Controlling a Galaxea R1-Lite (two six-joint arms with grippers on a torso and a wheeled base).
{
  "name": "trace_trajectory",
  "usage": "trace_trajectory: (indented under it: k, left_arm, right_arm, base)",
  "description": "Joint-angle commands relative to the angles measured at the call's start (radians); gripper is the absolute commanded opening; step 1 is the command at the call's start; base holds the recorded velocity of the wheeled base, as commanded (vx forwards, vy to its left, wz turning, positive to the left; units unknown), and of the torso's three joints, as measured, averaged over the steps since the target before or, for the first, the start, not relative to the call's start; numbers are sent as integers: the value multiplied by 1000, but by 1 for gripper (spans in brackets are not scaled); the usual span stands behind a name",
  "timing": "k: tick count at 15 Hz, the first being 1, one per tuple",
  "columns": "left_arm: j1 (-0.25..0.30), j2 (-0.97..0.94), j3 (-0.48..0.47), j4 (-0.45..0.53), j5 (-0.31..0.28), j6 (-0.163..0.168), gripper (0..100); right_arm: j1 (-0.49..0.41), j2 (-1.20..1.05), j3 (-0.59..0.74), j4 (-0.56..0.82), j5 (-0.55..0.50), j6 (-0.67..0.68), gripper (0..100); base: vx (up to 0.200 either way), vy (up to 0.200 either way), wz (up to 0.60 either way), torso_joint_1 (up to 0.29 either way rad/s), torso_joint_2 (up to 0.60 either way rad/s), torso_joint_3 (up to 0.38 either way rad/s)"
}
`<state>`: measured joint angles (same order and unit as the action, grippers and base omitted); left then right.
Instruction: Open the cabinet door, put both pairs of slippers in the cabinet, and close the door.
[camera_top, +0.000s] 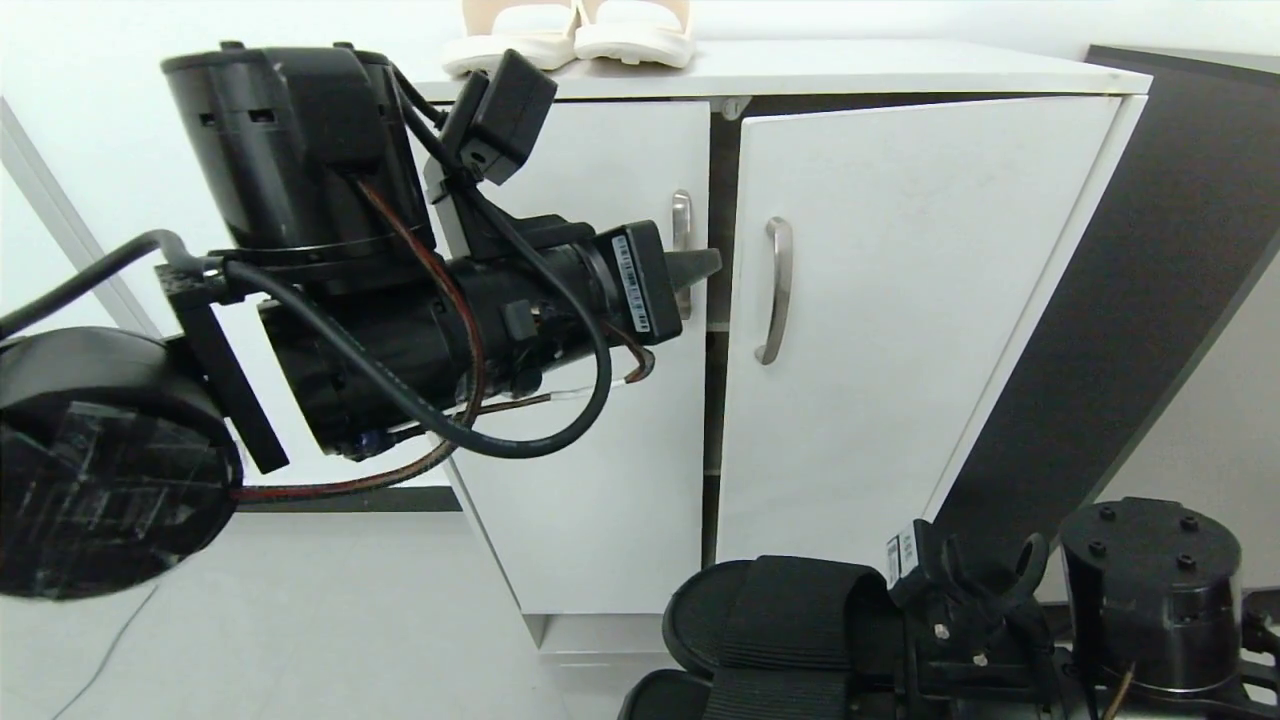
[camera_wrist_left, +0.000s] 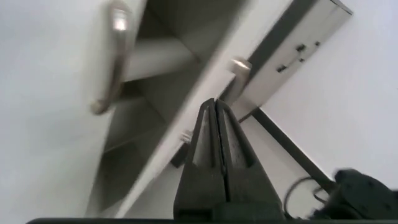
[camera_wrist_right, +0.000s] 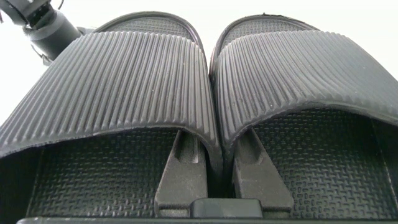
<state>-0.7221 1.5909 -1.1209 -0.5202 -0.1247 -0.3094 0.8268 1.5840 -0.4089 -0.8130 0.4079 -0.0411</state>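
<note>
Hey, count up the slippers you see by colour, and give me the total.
white slippers: 2
black slippers: 2
Total: 4

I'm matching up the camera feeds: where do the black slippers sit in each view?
Head view: black slippers at the bottom edge, right of centre, in front of the cabinet.
Right wrist view: both straps side by side across the picture, a right gripper finger under each.
Left wrist view: looks at the cabinet doors and a handle instead.
Shared landmark: the right gripper, at the slippers in the head and right wrist views.
</note>
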Motion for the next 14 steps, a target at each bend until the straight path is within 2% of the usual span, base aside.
trace_trajectory:
  k: [1,5,9,14]
  left_arm:
    - [40,27,-14,-6,-3,-4,0]
    - [66,135,-117,-7,-3,-10,0]
    - [69,210,-217,-7,-3,-57,0]
    - [63,236,-241,-9,-3,-59,0]
  right_arm:
    - [3,-3,2,0,0,0,0]
    - [6,-1,13,0,0,-36,0]
    - [8,2,16,0,0,-36,0]
    - [38,4,24,3,-1,-36,0]
  base:
    - [0,0,0,0,0,0]
    - [0,0,0,0,0,0]
    - [0,0,0,0,0,0]
    - [0,0,0,0,0,0]
